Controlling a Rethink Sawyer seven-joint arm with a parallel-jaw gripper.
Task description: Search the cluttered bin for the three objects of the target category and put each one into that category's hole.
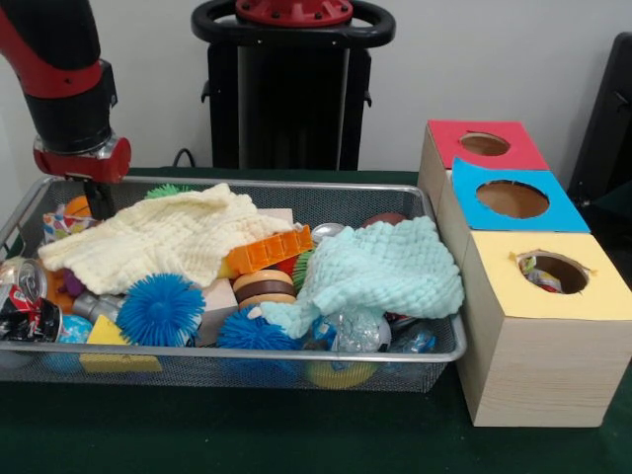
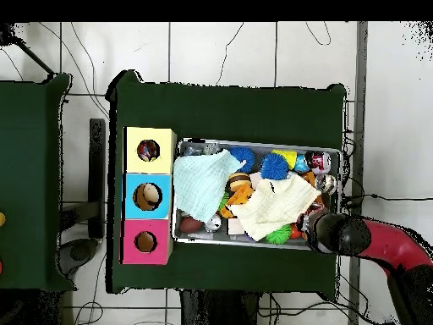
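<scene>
The gripper [image 1: 99, 197] dips into the bin's [image 1: 247, 185] corner farthest from the yellow hole [image 1: 553, 272]; its jaws cannot be made out. A dotted cloth [image 1: 61, 223] lies just beside it.

The arm [image 2: 372, 241] reaches over the bin's [image 2: 258, 241] corner beside the yellow cloth [image 2: 275, 207].

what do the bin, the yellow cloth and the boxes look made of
Bin: silver wire mesh with a thicker metal rim; you can see through its sides. Pale yellow cloth: soft knitted or waffle-textured fabric, matte. Boxes: pale unfinished wood, going by the faint grain, with coloured tops that look like paper or card.
</scene>
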